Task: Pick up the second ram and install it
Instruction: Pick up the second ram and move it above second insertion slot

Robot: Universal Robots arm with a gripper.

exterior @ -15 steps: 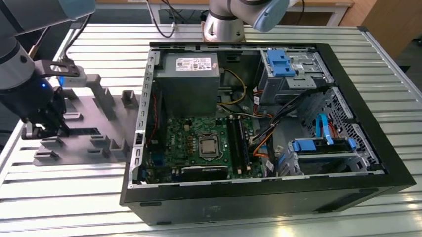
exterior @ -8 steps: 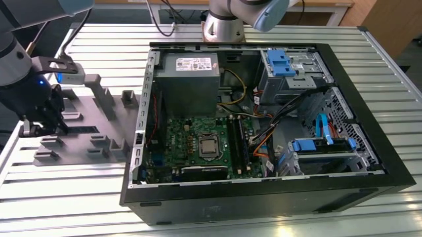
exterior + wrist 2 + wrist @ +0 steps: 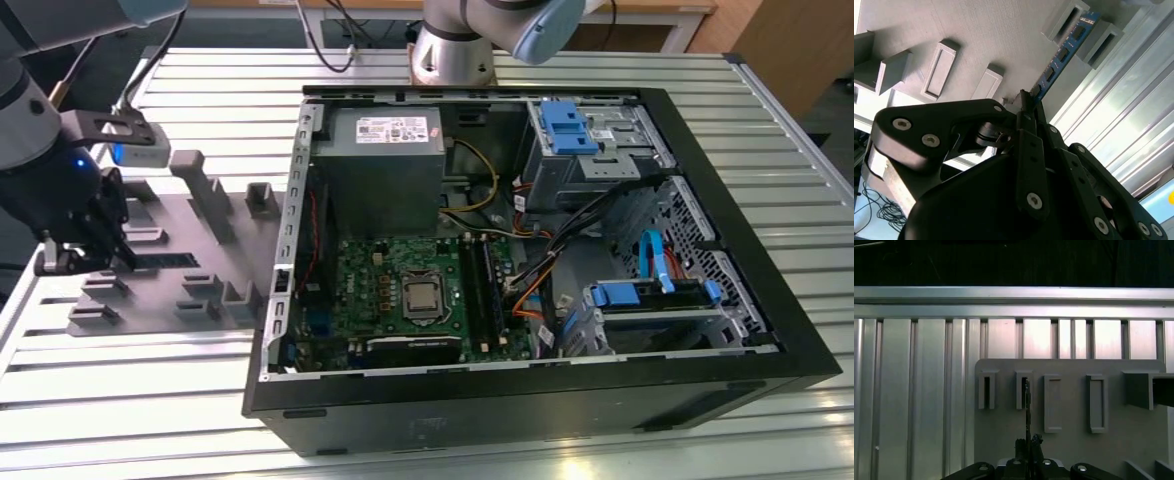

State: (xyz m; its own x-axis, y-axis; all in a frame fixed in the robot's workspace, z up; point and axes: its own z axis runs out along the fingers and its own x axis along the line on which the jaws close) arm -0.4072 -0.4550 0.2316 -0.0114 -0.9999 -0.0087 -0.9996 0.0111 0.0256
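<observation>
The second ram (image 3: 1061, 55) is a narrow blue stick with dark chips, held on edge above the grey fixture plate (image 3: 979, 30). Its far end appears between two grey holder blocks (image 3: 1104, 37) in the second wrist view. In the first wrist view the ram (image 3: 1027, 405) appears edge-on as a thin dark line running up to a slotted holder. My gripper (image 3: 1025, 100) is shut on the stick's near end, with both fingertips (image 3: 1036, 441) pressed against its sides. In the exterior view the gripper (image 3: 80, 250) hangs low over the plate at the exterior view's left.
An open computer case (image 3: 747, 300) lies at the exterior view's right, with the green motherboard (image 3: 400, 290) and its long black slots (image 3: 478, 285) exposed. Grey holder blocks (image 3: 200, 185) rise from the fixture plate (image 3: 174, 270). The ribbed metal table (image 3: 134, 400) lies underneath.
</observation>
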